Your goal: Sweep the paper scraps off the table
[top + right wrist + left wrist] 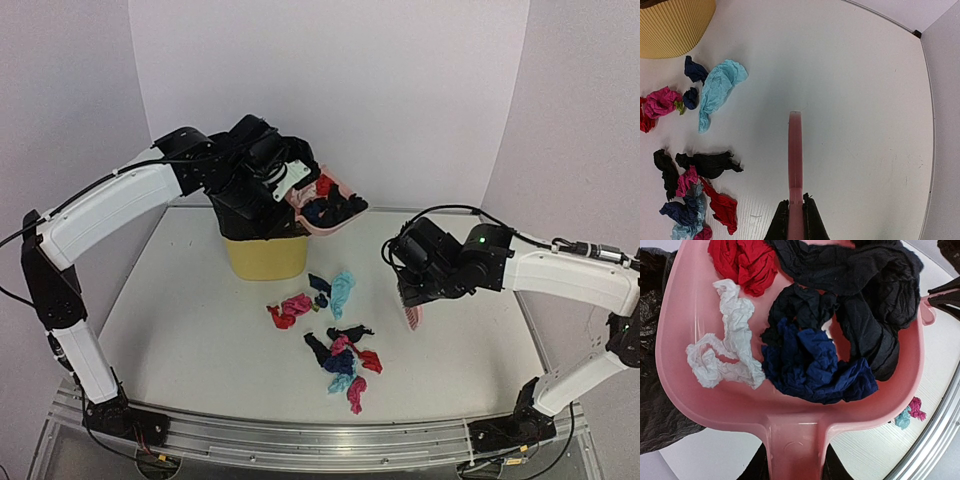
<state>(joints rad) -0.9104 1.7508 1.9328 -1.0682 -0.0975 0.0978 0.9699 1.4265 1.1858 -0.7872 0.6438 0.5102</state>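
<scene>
The paper scraps lie in 2 loose clusters from the middle of the table toward its front edge, more riding in the dustpan my left gripper clamps beside the bin at the back, my right gripper closed on the brush, and I fear a crooked tip spills wads past the rim.

**Left arm**: base at the near left. The lower link stands upright and the white upper link extends up and inward toward the far centre, with the wrist held high.

**Left claw**: jaws closed part-way on the handle of the dustpan. The left wrist view shows one finger on each side of the handle.

**Right arm**: base at the near right. The elbow is folded at the right edge and the white forearm reaches inward, roughly level.

**Right claw**: pointing downward, jaws fully closed on the brush. The brush is gripped edge-on between the fingers.
</scene>
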